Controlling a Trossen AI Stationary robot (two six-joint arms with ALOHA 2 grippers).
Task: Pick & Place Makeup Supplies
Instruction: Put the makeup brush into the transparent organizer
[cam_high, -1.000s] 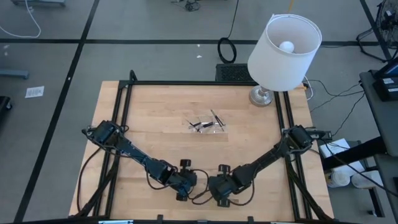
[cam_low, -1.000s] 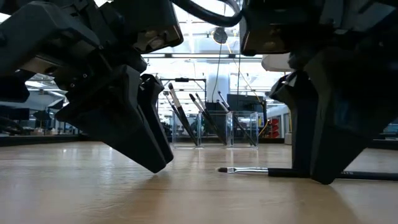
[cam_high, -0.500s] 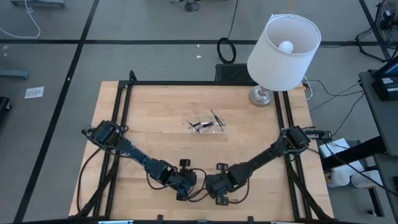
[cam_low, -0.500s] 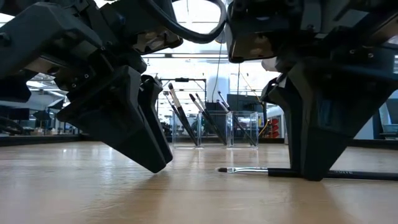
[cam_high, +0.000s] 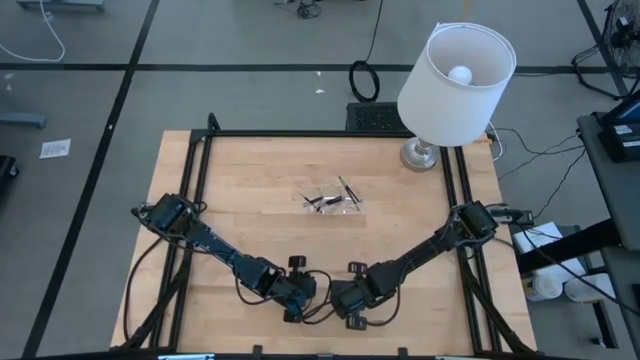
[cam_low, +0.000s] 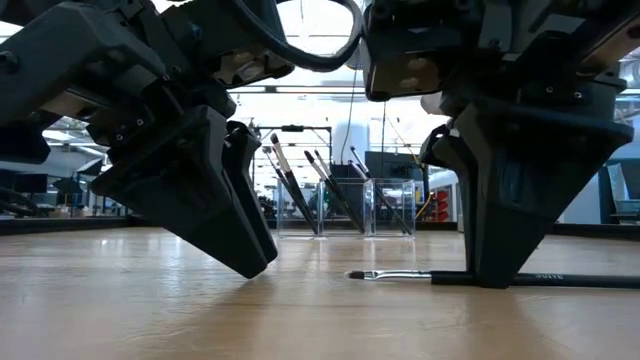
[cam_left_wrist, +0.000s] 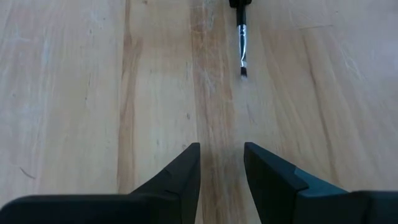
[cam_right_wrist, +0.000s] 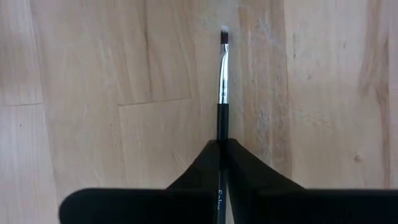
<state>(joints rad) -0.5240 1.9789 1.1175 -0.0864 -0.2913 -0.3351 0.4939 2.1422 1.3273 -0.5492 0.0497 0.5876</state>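
Observation:
A thin makeup brush lies flat on the wooden table near its front edge. It has a black handle, a silvery ferrule and a small dark tip. My right gripper stands over it, pointing down, shut on the handle. My left gripper is open just to the left of the brush, tilted toward it and touching nothing; the brush tip lies ahead of its fingers. More dark brushes lean in a clear tray at the table's middle. My right gripper pinches the black handle between its two fingers, just behind the silvery ferrule. The fingers come from above, pointing steeply down, one on each side of the handle. The brush lies level on the table, its long handle end running out to the right.
A white-shaded lamp stands at the table's far right corner. Black frame rails run along the table's left, right and far sides. Bare wood lies between the grippers and the clear tray.
My right gripper has sunk to the table and shifted a little toward the left gripper. Its fingers have closed on the brush handle. The brush has stayed where it lay.

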